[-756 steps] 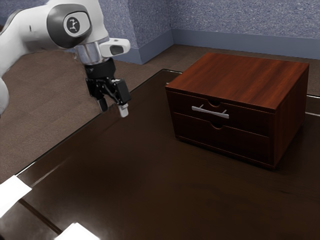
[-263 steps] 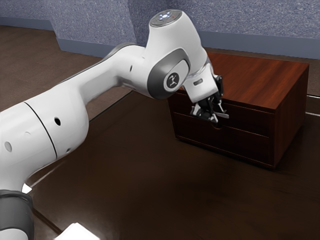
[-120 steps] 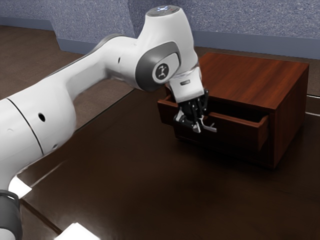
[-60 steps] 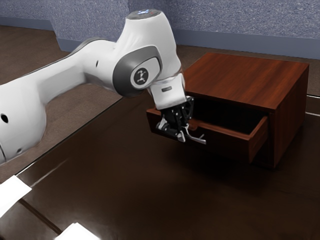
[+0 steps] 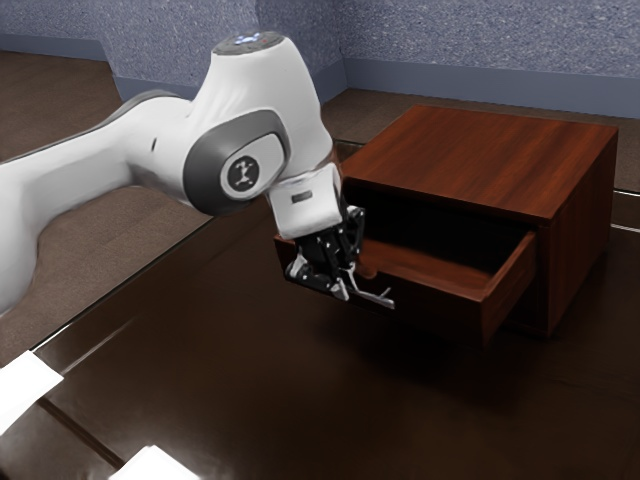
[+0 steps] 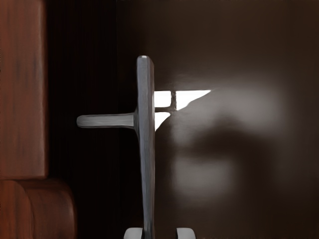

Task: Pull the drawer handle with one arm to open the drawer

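A reddish-brown wooden cabinet (image 5: 480,160) stands on the dark table toward the exterior view's right. Its top drawer (image 5: 440,275) is pulled well out, and its dark inside shows. My black gripper (image 5: 340,283) is at the drawer's front, partly open around the silver bar handle (image 5: 372,296). My hand covers part of the handle and the left part of the drawer front. In the wrist view the handle (image 6: 145,149) runs up from between my fingertips (image 6: 133,233), with the drawer front (image 6: 22,89) beside it. The lower drawer lies in shadow under the open one.
The dark glossy table (image 5: 250,400) stretches in front of the cabinet. Two white flat things lie at its near corner on the exterior view's left (image 5: 20,388) (image 5: 152,464). My bulky white arm (image 5: 150,170) spans the left half. A blue-grey wall rises behind.
My gripper has moved toward the exterior view's left with the handle in it, and the top drawer has slid further out of the cabinet.
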`<state>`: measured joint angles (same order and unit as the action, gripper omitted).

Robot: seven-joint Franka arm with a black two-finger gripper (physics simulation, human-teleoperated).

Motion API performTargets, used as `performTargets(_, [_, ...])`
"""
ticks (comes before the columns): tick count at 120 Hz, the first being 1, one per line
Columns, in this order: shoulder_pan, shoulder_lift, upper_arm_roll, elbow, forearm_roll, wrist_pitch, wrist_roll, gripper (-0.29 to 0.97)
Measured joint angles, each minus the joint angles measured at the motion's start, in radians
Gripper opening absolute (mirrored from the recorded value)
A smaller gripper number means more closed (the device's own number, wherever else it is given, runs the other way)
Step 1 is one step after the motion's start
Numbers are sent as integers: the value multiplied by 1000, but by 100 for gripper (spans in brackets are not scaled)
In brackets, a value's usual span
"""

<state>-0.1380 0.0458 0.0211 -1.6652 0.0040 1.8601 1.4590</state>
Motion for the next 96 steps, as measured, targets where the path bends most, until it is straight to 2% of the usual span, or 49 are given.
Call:
performTargets(48, [16, -131, -22, -143, -2, 48, -14, -2])
performTargets(68, [34, -242, -63, -164, -3, 47, -22, 0])
performTargets(77, [34, -311, -78, -146, -7, 42, -27, 14])
performTargets(87, [37, -340, -97, -50, -10, 13, -31, 31])
performTargets(96, [40, -356, -131, -20, -6, -14, -40, 42])
